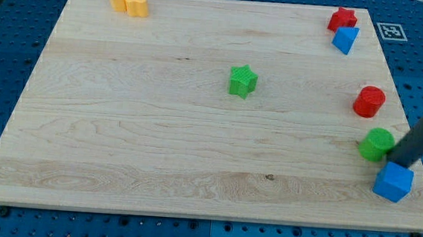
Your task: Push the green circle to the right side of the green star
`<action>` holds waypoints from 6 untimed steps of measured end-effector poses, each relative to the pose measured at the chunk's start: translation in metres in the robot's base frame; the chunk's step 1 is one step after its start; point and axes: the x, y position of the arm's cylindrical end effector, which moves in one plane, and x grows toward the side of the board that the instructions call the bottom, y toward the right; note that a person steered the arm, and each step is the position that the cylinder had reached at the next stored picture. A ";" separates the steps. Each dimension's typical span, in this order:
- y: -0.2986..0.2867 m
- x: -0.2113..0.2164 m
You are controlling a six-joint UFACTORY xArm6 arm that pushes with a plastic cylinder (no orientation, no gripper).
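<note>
The green circle (376, 143) lies near the board's right edge. The green star (242, 81) sits near the board's middle, far to the circle's left and a little higher. My tip (397, 160) is at the lower end of the dark rod that comes in from the view's right. It sits just right of and below the green circle, touching or almost touching it, and just above a blue cube (394, 182).
A red circle (369, 101) lies above the green circle. A red star (342, 18) and a blue block (345, 40) sit at the top right. Two yellow blocks (127, 0) sit at the top left. The wooden board (120, 142) lies on a blue pegboard.
</note>
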 end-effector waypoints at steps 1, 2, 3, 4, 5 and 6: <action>-0.019 -0.016; -0.039 -0.031; -0.064 -0.046; -0.092 -0.064; -0.102 -0.074; -0.072 -0.073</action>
